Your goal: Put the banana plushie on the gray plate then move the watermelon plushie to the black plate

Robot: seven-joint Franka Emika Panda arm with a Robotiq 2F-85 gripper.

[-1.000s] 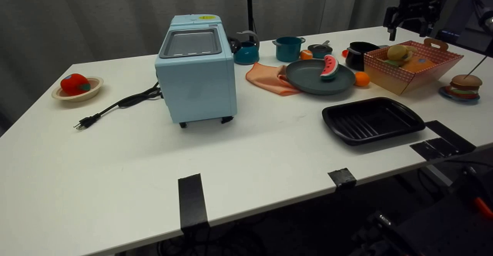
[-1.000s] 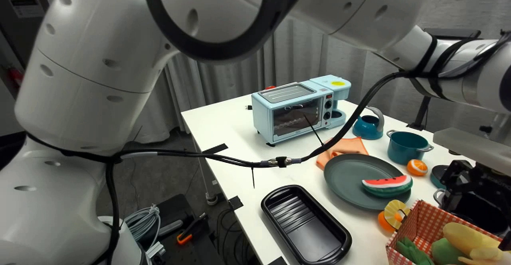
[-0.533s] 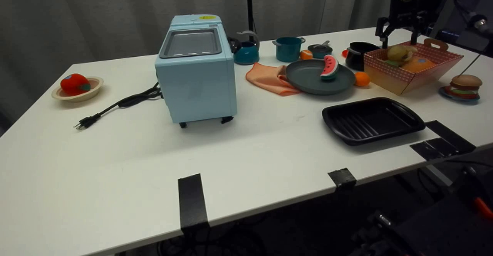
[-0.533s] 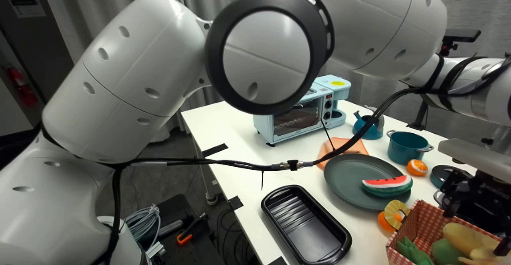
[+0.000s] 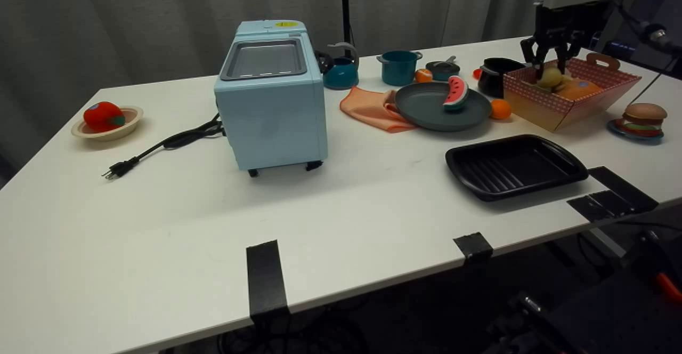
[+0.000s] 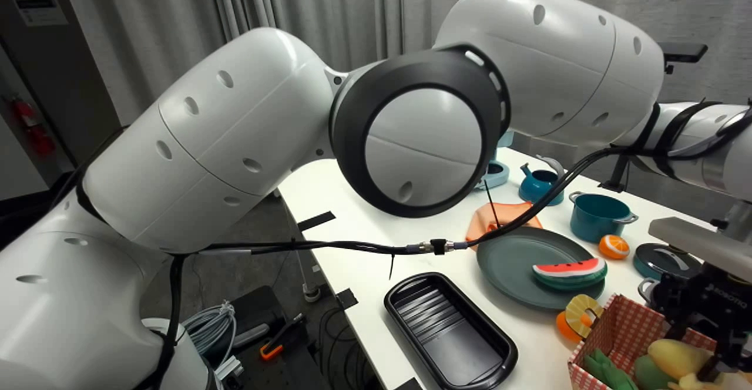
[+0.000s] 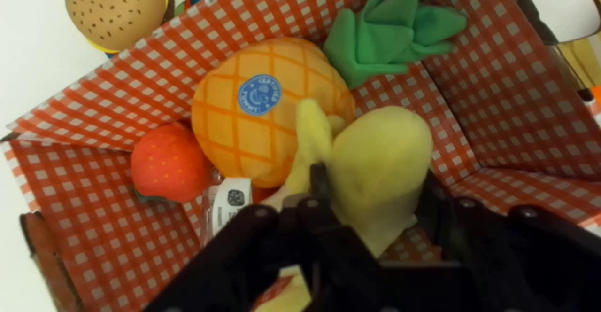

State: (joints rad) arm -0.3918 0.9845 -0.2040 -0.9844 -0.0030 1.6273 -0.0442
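Gripper (image 7: 373,178): wrist view, lower middle; its fingers (image 7: 319,185) are drawn in against both sides of the banana plushie (image 7: 382,152), inside the checked basket (image 7: 94,237).
Peel flap (image 7: 310,131): near the centre, over the pineapple plushie (image 7: 244,138); a slow, straight lift should keep it from dragging.
Banana's lower end: partly hidden by the dark fingers, so firmness of hold is hard to judge.
Gray plate (image 5: 421,110): exterior view, upper right of centre; the watermelon plushie (image 5: 456,93) is on its right side, so the bare left side looks the better landing spot.
Black tray (image 5: 533,165): below, to the right; likely the "black plate".
Basket and gripper: exterior view, lower right, cut off by the frame; fingertips hard to make out.
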